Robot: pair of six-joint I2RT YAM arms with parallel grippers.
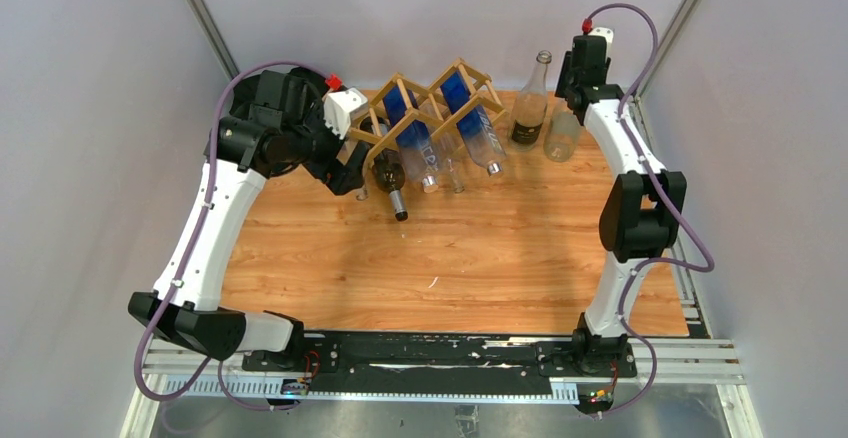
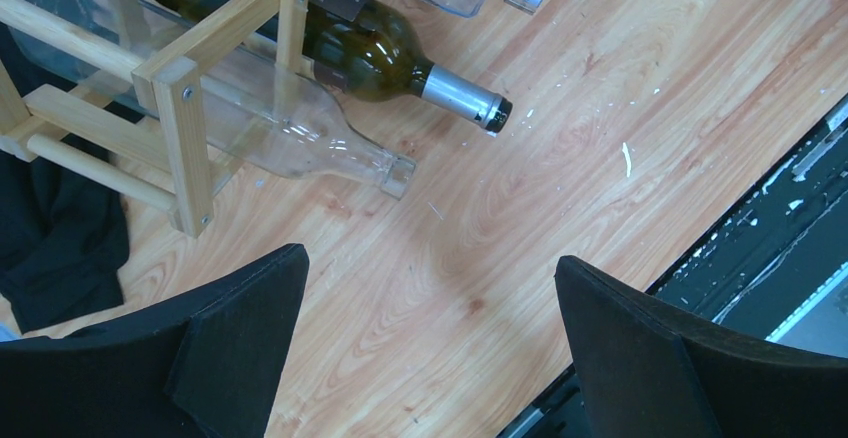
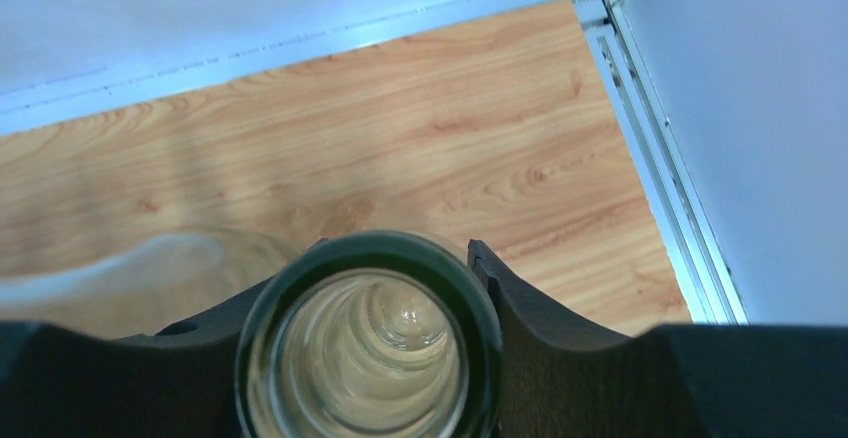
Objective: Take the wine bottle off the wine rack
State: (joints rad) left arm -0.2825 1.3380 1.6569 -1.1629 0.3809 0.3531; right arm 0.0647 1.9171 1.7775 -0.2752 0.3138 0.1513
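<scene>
The wine rack (image 1: 432,108) stands at the back of the table, its corner post (image 2: 186,118) close in the left wrist view. A dark green wine bottle (image 1: 389,172) lies in a low cell, neck (image 2: 455,96) pointing out over the table. My left gripper (image 1: 357,184) hangs open by the rack's left end, its fingers (image 2: 250,318) wide apart over bare wood, holding nothing. My right gripper (image 1: 575,96) is shut on the neck of an upright clear bottle (image 1: 562,136) at the back right; its open mouth (image 3: 368,343) fills the gap between the jaws.
Clear bottles with blue labels (image 1: 416,144) fill other rack cells, and an empty clear one (image 2: 300,133) lies beside the wine bottle. A tall bottle with a dark label (image 1: 530,108) stands next to the held one. Grey walls enclose three sides; a black rail (image 1: 440,350) runs along the near edge.
</scene>
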